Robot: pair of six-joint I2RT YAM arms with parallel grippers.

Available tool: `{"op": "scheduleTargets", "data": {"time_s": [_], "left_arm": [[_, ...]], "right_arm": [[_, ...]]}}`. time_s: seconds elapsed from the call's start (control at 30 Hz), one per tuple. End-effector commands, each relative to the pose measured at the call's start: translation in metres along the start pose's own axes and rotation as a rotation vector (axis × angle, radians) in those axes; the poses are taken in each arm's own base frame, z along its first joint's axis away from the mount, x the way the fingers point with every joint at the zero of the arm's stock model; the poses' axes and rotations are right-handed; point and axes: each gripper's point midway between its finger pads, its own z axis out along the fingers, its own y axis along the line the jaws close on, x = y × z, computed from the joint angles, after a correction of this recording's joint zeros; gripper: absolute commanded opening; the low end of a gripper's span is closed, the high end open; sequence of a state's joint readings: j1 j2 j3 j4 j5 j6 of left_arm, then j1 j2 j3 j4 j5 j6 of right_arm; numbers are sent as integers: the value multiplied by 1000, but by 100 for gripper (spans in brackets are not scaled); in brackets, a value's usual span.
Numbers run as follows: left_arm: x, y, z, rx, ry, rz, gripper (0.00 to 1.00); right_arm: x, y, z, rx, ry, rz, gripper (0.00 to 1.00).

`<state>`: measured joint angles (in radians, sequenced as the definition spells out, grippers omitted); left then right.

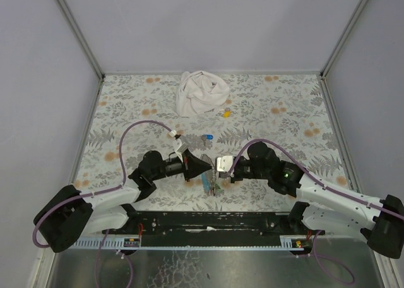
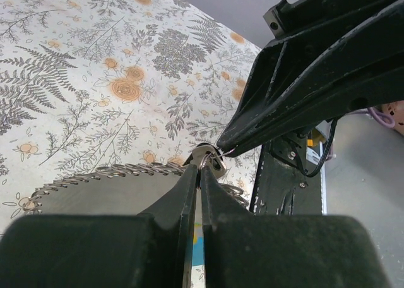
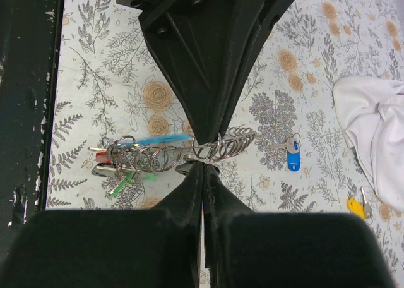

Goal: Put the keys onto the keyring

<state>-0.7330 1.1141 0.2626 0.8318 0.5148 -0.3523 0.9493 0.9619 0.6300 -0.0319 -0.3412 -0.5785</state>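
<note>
Both grippers meet tip to tip well above the table's near middle. My left gripper [image 1: 209, 169] [image 2: 201, 164] is shut on a thin metal ring of the keyring [image 2: 213, 156]. My right gripper [image 1: 218, 167] [image 3: 203, 163] is shut on the same cluster of rings [image 3: 230, 144] from the opposite side. A row of rings trails off to a blue strap [image 3: 161, 139] and green-capped keys [image 3: 121, 183] lying on the table. A blue-capped key [image 1: 206, 138] [image 3: 291, 156] lies apart, farther back. The ring's gap is hidden by the fingers.
A crumpled white cloth [image 1: 201, 92] [image 3: 372, 127] lies at the back centre. A small yellow-capped key [image 1: 226, 113] [image 3: 355, 206] rests beside it. Grey walls close the table on three sides, and a black rail [image 1: 208, 220] runs along the near edge.
</note>
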Motion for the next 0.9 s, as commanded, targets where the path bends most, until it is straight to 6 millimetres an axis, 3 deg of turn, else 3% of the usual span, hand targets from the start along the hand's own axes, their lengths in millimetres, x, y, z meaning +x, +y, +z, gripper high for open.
{"op": "scheduleTargets", "data": {"time_s": [0.0, 0.63, 0.87], "left_arm": [[-42, 13, -3, -91, -195, 2, 0], [-52, 16, -8, -146, -334, -110, 0], [-49, 17, -7, -154, -345, -126, 0]], "right_arm": [[7, 16, -3, -43, 15, 53, 0], [6, 26, 13, -107, -6, 65, 0], [-4, 18, 16, -100, -18, 41, 0]]}}
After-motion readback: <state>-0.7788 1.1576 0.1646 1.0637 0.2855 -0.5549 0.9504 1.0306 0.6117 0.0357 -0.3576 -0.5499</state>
